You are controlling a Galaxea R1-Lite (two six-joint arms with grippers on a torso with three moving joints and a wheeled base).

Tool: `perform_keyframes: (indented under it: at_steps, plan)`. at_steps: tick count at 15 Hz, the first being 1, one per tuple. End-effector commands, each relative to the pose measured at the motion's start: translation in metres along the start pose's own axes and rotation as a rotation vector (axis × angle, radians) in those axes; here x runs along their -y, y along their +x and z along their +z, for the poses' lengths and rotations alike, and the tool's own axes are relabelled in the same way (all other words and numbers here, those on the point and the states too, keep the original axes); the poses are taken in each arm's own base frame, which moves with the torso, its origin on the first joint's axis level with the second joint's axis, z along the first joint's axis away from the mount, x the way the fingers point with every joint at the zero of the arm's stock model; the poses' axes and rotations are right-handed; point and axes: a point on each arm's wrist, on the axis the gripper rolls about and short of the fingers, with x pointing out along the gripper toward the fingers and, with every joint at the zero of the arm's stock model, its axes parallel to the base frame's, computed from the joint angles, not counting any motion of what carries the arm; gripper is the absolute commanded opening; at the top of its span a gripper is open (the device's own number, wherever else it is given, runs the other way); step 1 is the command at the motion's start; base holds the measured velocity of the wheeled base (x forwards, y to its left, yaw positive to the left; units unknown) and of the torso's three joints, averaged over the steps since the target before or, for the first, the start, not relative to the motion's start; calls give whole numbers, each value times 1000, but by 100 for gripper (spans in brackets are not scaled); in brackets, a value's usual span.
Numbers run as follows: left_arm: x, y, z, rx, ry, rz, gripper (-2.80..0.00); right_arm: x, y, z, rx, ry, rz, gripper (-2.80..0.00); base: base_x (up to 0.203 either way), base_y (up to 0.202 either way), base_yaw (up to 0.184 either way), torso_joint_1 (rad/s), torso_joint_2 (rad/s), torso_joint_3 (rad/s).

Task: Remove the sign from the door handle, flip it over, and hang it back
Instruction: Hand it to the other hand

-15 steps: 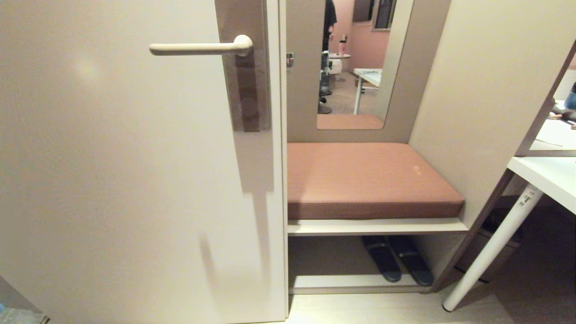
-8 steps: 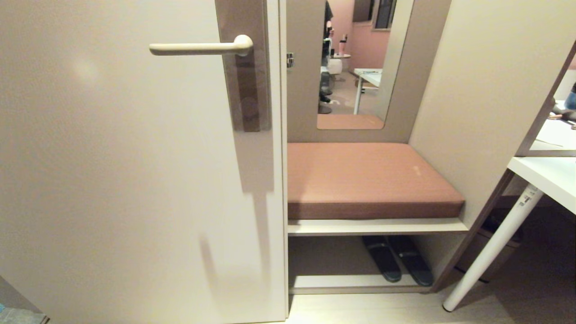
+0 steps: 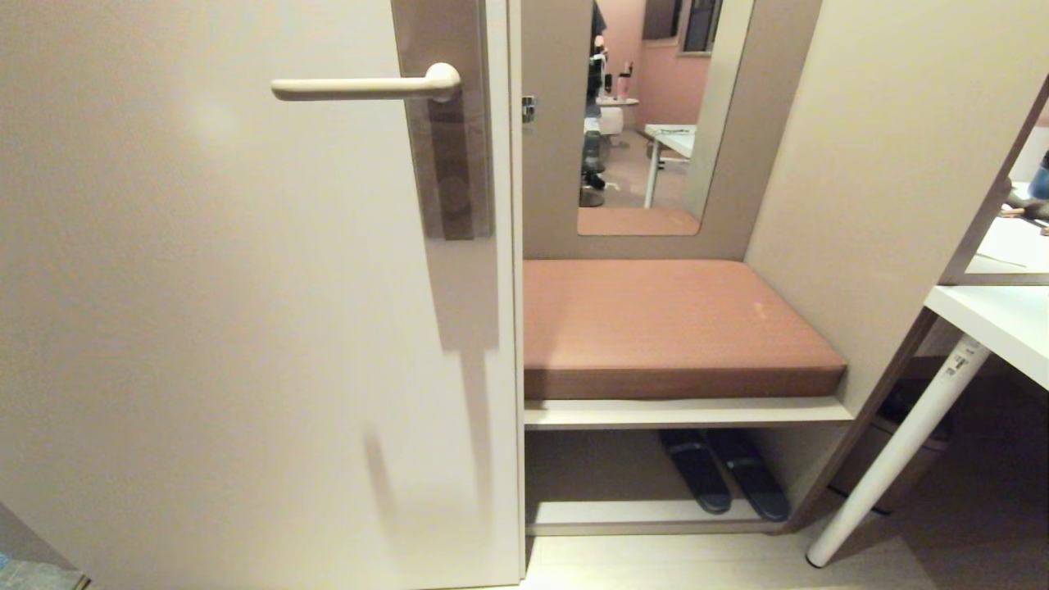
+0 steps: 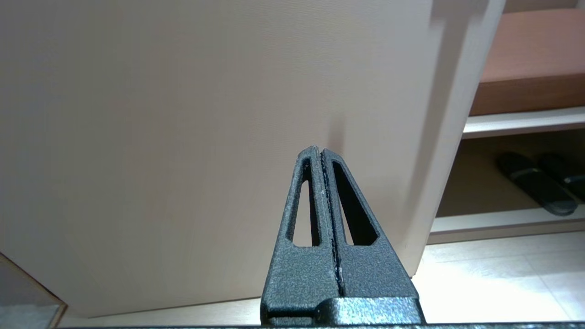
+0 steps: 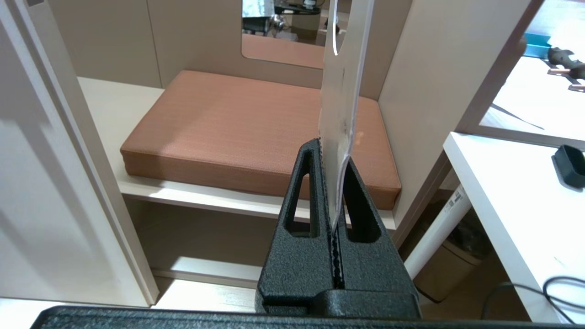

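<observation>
1. a brown cushion is laid on the bench shelf in the alcove beside the door, leaving its left end bare.
2. a pair of dark slippers is set side by side on the lower shelf, just above the floor.
3. a white table is seen to the right; a small black object and a cable lie on it.

No lettering can be read on anything in view
</observation>
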Motion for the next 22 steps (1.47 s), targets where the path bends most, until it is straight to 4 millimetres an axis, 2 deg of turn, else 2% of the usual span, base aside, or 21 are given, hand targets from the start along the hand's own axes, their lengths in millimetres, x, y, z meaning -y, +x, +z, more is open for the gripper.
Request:
perform_keyframes:
  at_steps: [1,4,8,11,14,17,22]
  plan:
    - [0,-1,5,15,6,-9,-280,1,12,3,-30,-1,4,-280,0,0,0,0,0,0]
    - [0,-1,23,14,7,-72,-280,2,28,13,-44,2,17,-280,0,0,0,0,0,0]
    - [0,13,61,-39,-5,-203,-280,1,42,27,-33,6,127,-280,0,0,0,0,0,0]
    - [0,33,88,-66,-23,-336,-280,-2,50,28,-38,11,253,-280,0,0,0,0,0,0]
    - [3,61,123,-48,-60,-431,-280,-4,57,25,-58,20,343,-280,0,0,0,0,0,0]
    - [13,84,157,-20,-115,-574,-280,-5,61,29,-51,30,429,-280,0,0,0,0,0,0]
    - [39,93,178,-36,-227,-874,-280,-8,69,42,-18,33,638,-280,0,0,0,0,0,0]
